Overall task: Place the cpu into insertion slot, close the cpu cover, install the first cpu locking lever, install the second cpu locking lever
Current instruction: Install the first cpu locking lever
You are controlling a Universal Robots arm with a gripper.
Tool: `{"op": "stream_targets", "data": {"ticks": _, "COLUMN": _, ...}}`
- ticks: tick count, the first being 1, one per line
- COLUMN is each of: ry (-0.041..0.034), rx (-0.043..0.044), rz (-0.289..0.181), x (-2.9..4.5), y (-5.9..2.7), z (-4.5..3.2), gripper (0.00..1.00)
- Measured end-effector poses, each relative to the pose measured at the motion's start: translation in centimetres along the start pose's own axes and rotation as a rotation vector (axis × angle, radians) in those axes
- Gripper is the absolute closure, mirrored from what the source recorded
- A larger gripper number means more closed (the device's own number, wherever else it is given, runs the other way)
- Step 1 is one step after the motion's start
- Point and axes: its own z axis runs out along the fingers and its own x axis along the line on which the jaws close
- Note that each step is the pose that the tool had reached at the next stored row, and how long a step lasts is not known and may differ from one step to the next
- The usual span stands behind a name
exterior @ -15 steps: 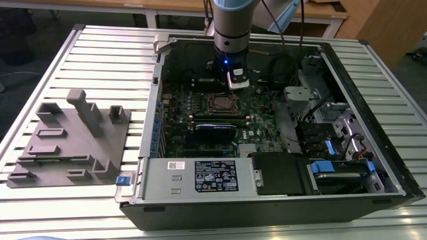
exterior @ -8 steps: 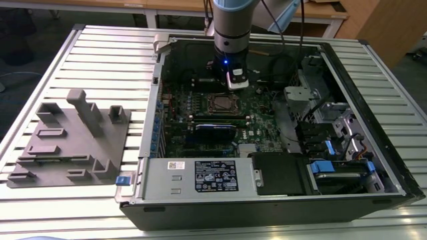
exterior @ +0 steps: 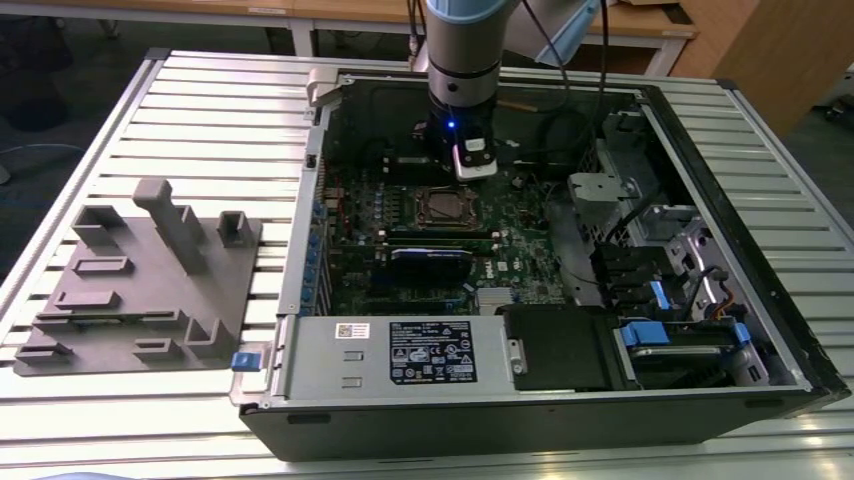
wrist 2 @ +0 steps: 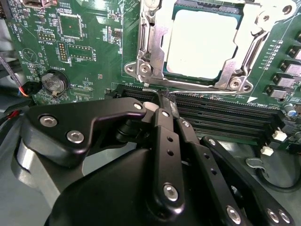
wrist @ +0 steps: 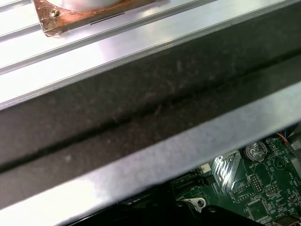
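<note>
Gripper [wrist 2: 164, 98] with jaws drawn fully together, its tip just at the thin wire locking lever [wrist 2: 207, 92] beside the insertion slot [wrist 2: 211, 4]; we cannot tell whether the wire is pinched or merely touched. We see the cpu [wrist 2: 202, 42] lying flat in that slot on the green motherboard [wrist 2: 84, 56], with the cpu cover [wrist 2: 151, 44] lowered over its edges. In the exterior view the arm [exterior: 461, 60] reaches down into the open computer case [exterior: 747, 175]. We judge the lever a stiff, springy, slick steel wire, best taken at its bent handle end; the light, fragile cpu beneath should bear no sideways load.
</note>
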Motion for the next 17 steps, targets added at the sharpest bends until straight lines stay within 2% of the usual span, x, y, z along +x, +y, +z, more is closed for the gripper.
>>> {"op": "stream_targets", "data": {"ticks": 7, "ry": -0.0016, "rx": 0.0034, "rz": 0.0, "x": 0.01, "y": 0.07, "z": -0.15, "gripper": 0.89}}
{"op": "stream_targets", "data": {"ticks": 9, "ry": -0.0035, "rx": 0.0077, "rz": -0.001, "x": 0.01, "y": 0.09, "z": -0.23, "gripper": 0.89}}
{"op": "stream_targets", "data": {"ticks": 13, "ry": -0.0103, "rx": 0.0181, "rz": -0.003, "x": 0.0, "y": 0.08, "z": -0.26, "gripper": 0.89}}
{"op": "stream_targets", "data": {"ticks": 17, "ry": -0.0218, "rx": 0.014, "rz": -0.005, "x": 0.03, "y": 0.15, "z": -0.23, "gripper": 0.89}}
